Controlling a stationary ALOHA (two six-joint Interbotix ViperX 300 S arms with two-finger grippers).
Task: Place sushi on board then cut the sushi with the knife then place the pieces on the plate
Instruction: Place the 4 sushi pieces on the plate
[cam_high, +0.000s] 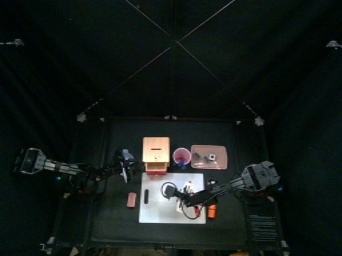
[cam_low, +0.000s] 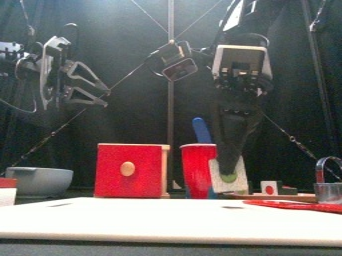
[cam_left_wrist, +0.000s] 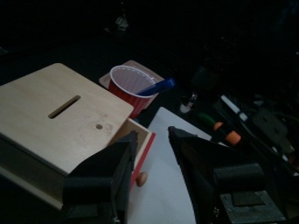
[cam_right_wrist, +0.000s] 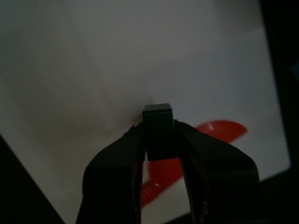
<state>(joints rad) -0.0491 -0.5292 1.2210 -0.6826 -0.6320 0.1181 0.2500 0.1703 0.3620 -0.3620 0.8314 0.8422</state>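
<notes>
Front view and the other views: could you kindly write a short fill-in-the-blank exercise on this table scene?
The blue knife stands in the red ____. The wooden box has a drawer front coloured ____. The right gripper hangs over the white ____. The left gripper has its jaws ____.
Missing words: cup; red; board; open.

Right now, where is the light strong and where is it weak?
Top view: the white board glows; the table around it is dark. Front view: it is a bright band along the bottom. Right wrist view: the right gripper is a dark silhouette.
</notes>
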